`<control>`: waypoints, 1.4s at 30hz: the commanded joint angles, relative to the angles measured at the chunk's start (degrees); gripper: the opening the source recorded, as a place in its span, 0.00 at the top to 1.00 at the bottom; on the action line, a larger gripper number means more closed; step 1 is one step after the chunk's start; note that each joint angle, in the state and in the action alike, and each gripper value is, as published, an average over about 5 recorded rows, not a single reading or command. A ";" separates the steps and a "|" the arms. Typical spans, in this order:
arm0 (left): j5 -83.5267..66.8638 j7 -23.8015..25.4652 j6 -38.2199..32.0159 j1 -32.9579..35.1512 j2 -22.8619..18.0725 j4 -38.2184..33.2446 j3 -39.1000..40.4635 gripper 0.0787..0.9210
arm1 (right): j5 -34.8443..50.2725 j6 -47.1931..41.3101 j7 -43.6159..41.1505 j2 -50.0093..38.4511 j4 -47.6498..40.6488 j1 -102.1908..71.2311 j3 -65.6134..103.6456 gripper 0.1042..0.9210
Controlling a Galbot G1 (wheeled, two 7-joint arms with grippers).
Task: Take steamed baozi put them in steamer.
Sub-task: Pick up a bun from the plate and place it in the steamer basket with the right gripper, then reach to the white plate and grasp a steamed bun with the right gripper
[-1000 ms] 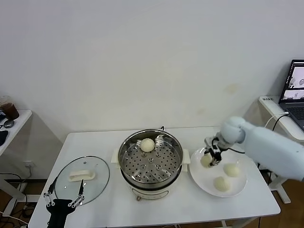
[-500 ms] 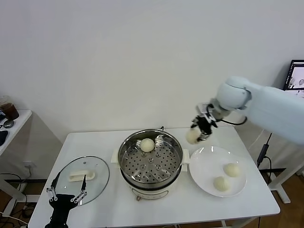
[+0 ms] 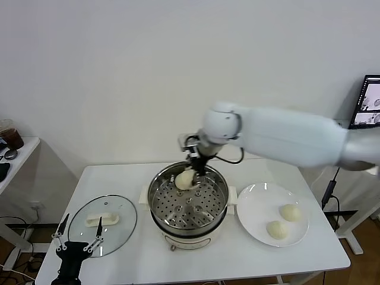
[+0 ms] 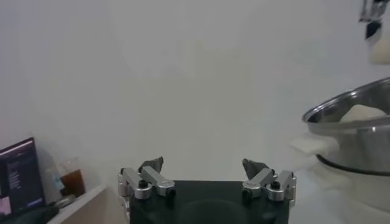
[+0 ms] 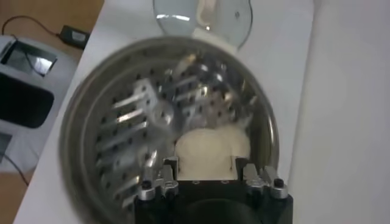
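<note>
Head view: the right claw (image 3: pixel 191 168) hangs over the back of the steamer (image 3: pixel 187 200), closed on a baozi (image 3: pixel 185 178) that sits directly beneath it, well above the perforated tray; whether it hides a bun already lying there I cannot tell. The coming release turns on that vertical line, with the free tray lying toward the front. Two more baozi (image 3: pixel 290 212) wait on the plate (image 3: pixel 255 202) on the right. The left claw (image 3: pixel 76 244) idles open, well above the tabletop on the glass lid's side.
</note>
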 commanded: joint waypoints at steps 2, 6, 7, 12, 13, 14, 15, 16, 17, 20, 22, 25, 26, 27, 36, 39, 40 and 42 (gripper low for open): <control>0.26 -0.03 -0.15 -0.43 -0.03 0.41 -0.41 0.12 | 2.70 -4.84 2.89 10.06 -5.71 -3.03 -1.10 0.45; 0.23 -0.03 -0.15 -0.83 -0.16 0.67 -0.12 0.12 | 0.21 -4.54 2.71 10.78 -7.26 -5.19 -1.06 0.45; 0.24 -0.03 -0.15 -0.90 -0.18 0.74 -0.06 0.12 | -0.53 -4.46 2.69 10.84 -7.60 -5.82 -1.02 0.45; 0.21 -0.05 -0.27 -1.05 -0.08 0.98 -0.08 0.12 | -2.97 -4.15 2.75 10.83 -8.99 -8.05 -0.92 0.45; 0.20 -0.06 -0.32 -1.06 -0.06 1.04 -0.12 0.12 | -3.13 -3.96 2.87 10.87 -9.26 -8.35 -0.79 0.45; 0.20 -0.08 -0.36 -1.06 -0.04 1.11 -0.17 0.12 | -3.24 -3.77 3.00 10.93 -9.51 -8.63 -0.61 0.45; 0.20 -0.08 -0.41 -1.06 -0.02 1.18 -0.20 0.12 | -3.20 -3.61 3.15 11.01 -9.71 -8.88 -0.43 0.45; 0.20 -0.09 -0.45 -1.04 -0.01 1.22 -0.22 0.12 | -3.16 -3.41 3.30 11.10 -9.89 -9.13 -0.24 0.45; 0.20 -0.09 -0.48 -1.04 -0.01 1.26 -0.22 0.12 | -3.13 -3.23 3.43 11.17 -10.03 -9.36 -0.08 0.44; 0.18 -0.09 -0.49 -1.06 -0.03 1.25 -0.25 0.12 | -3.38 -3.07 3.41 11.13 -10.15 -9.70 0.28 0.42; 0.16 -0.09 -0.46 -1.08 -0.05 1.24 -0.28 0.12 | -3.72 -3.04 3.07 10.75 -9.99 -9.47 0.47 0.37; 0.10 -0.12 -0.38 -1.20 -0.07 1.39 -0.28 0.12 | -5.05 -2.58 1.63 9.17 -9.12 -8.31 0.83 0.27; 0.09 -0.13 -0.35 -1.25 -0.09 1.45 -0.26 0.12 | -5.92 -2.06 0.76 8.30 -8.61 -7.73 1.05 0.23; 0.08 -0.12 -0.33 -1.31 -0.11 1.50 -0.21 0.12 | -6.85 -1.39 -0.30 7.24 -7.90 -7.05 1.31 0.20; 0.27 0.19 0.21 -2.06 -0.14 1.58 0.48 0.12 | -16.37 10.00 -12.66 -11.65 5.43 0.84 5.62 0.12; 0.25 0.29 0.31 -2.18 0.10 1.61 0.52 0.12 | -18.74 13.99 -17.00 -20.96 11.05 2.72 5.79 0.12; 0.25 0.31 0.33 -2.24 0.16 1.65 0.52 0.12 | -19.65 15.26 -18.26 -24.33 12.68 2.92 5.83 0.12; 0.25 0.31 0.33 -2.37 0.24 1.86 0.57 0.12 | -21.55 17.40 -20.05 -30.85 15.33 2.39 6.18 0.12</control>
